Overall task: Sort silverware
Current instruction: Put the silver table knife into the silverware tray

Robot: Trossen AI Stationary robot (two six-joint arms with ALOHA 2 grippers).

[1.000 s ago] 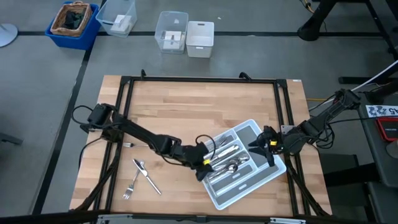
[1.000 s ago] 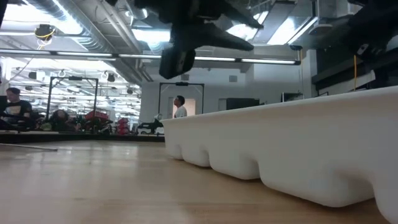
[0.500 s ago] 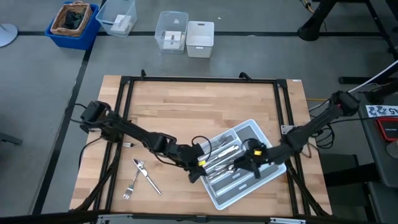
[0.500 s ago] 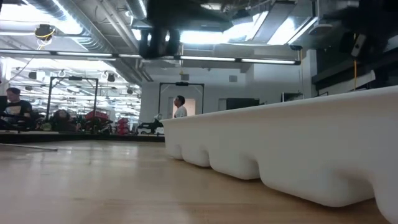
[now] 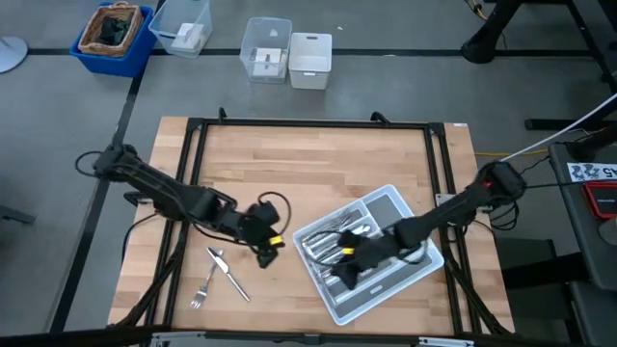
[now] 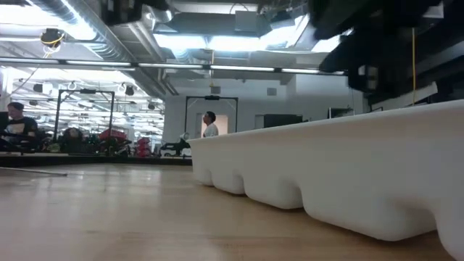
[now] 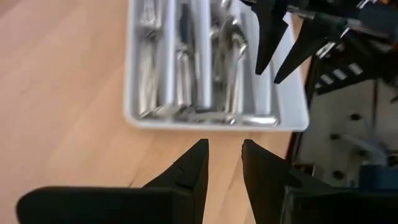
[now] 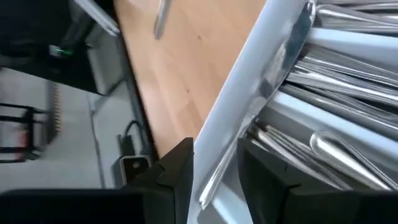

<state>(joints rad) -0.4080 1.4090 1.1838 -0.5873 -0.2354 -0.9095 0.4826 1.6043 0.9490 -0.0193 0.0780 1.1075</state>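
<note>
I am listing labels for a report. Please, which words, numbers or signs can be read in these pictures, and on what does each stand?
No text can be read with certainty.
White tag at the high view's right edge: dark characters, too small and blurred to read.

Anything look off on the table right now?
Yes: the tray lies askew to the table edges, and a few pieces of silverware lie loose on the wood, left of it. The right gripper hangs over the tray.
</note>
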